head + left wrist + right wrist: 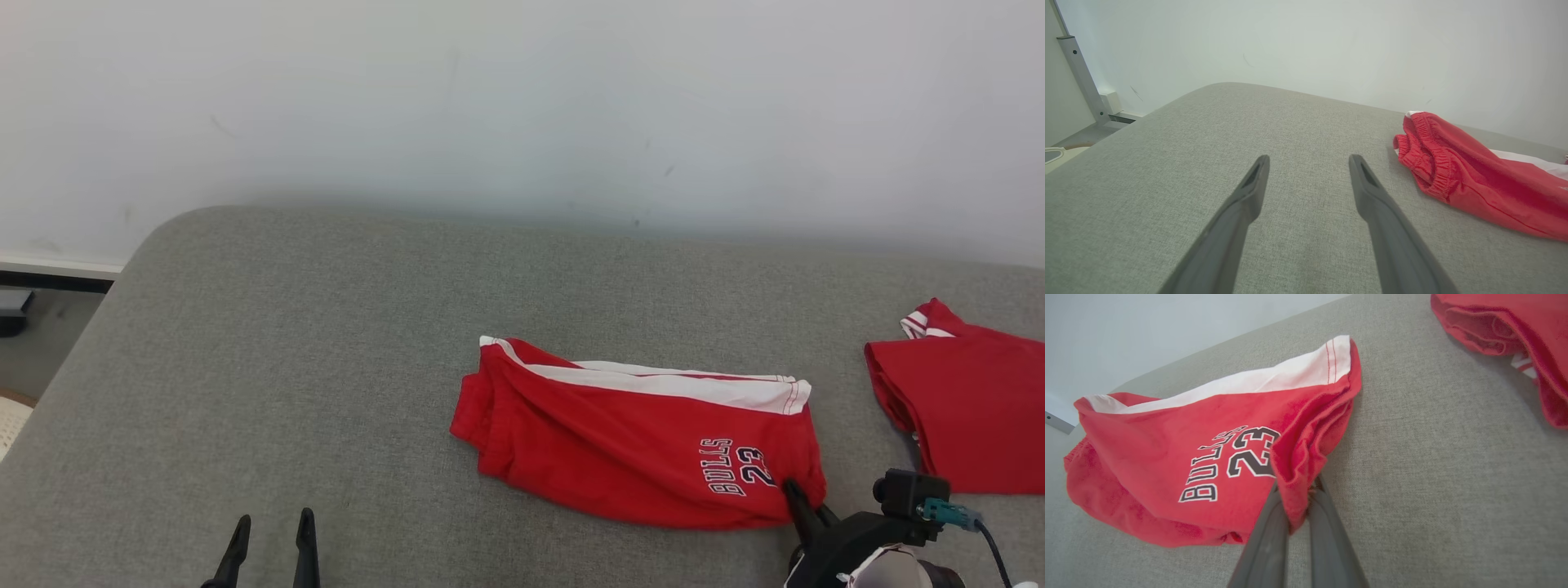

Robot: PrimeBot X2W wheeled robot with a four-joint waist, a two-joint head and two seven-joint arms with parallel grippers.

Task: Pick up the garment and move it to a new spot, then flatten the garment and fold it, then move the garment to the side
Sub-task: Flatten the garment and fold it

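The right gripper [1294, 490] is shut tight on a bunch of cloth at the leg-hem corner of the red shorts [620, 433], just beside the printed number. The shorts lie on the grey mattress [286, 343], in its right half toward the front edge. They are doubled over, with the white stripe along the far side. A second red garment [971, 408] lies at the right edge of the mattress, apart from the shorts. The left gripper [1308, 163] is wide open and empty over the front left part of the mattress.

I judge that the shorts are only doubled over and the step in hand is straightening them before folding. The next move is to open the right gripper and let go of the hem.
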